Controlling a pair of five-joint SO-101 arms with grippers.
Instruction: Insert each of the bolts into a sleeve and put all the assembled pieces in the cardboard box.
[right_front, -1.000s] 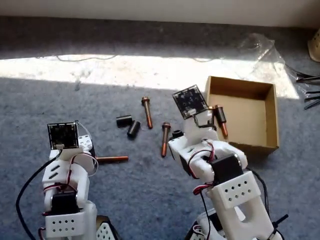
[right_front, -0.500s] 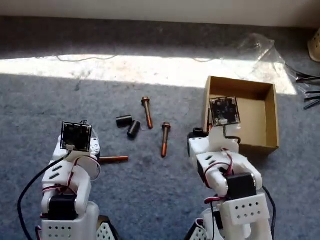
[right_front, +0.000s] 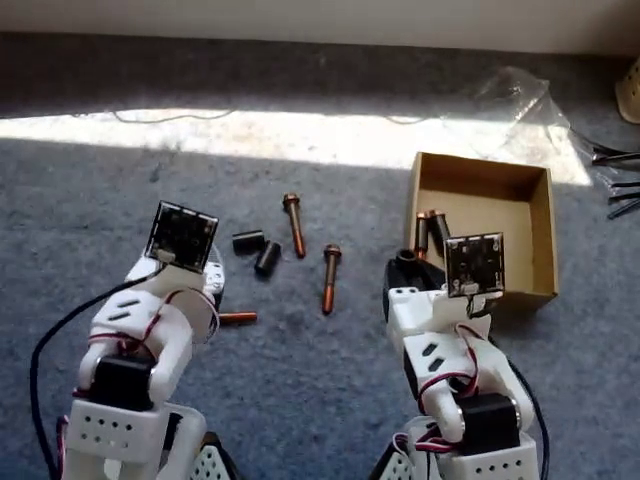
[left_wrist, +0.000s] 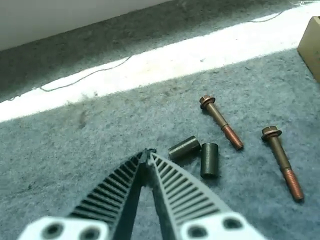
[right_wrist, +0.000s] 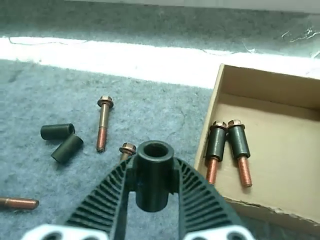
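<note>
Right end effector (right_wrist: 153, 162) swung back to the left edge of the cardboard box (right_front: 480, 165), still clamped on a sleeve (right_wrist: 154, 180), while the left end effector (left_wrist: 148, 155), pinched closed and probably empty, crept toward the loose sleeves (left_wrist: 185, 148) mid-frame, so another bolt looked next.

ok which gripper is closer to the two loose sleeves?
Left. The left gripper sits beside the loose sleeves; the right gripper is farther off, near the cardboard box, holding a sleeve.

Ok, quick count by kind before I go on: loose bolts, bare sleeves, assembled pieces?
Loose bolts on the carpet: 3
Bare sleeves: 3 (2 on the carpet, 1 in the right gripper)
Assembled pieces in the cardboard box: 2
Total: 8
</note>
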